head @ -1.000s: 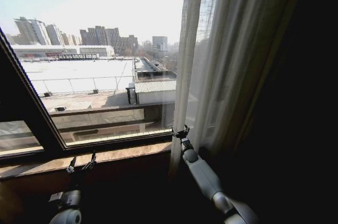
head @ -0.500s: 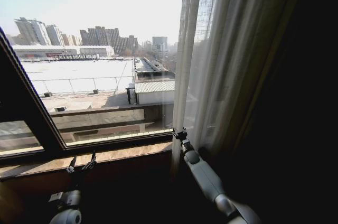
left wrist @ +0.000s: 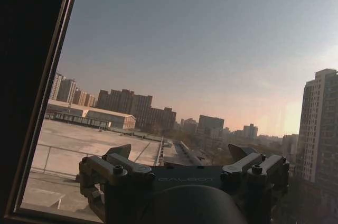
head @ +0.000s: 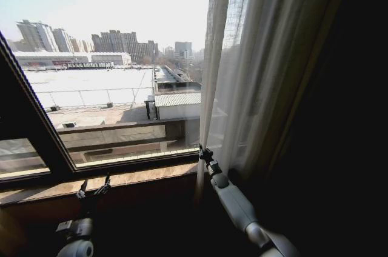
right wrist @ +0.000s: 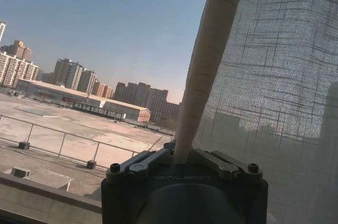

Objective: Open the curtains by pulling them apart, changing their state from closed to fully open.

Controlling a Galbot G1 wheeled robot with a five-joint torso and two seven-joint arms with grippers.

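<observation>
Right pincer (head: 203, 152) sits just above the window sill (head: 139, 177), clamped on the leading edge of the curtains (head: 254, 81); in the right wrist view the rolled hem (right wrist: 208, 65) runs straight down between the closed fingers (right wrist: 145, 163). The curtains hang bunched at the sill's right end, sheer panel against the dark drape (head: 339, 117) further right. The glass above the rest of the sill is uncovered, city rooftops visible. Left pincer (head: 93, 189) is parked low, just below the sill's left part, touching nothing; its fingers (left wrist: 119, 163) are spread apart, pointing at the glass.
</observation>
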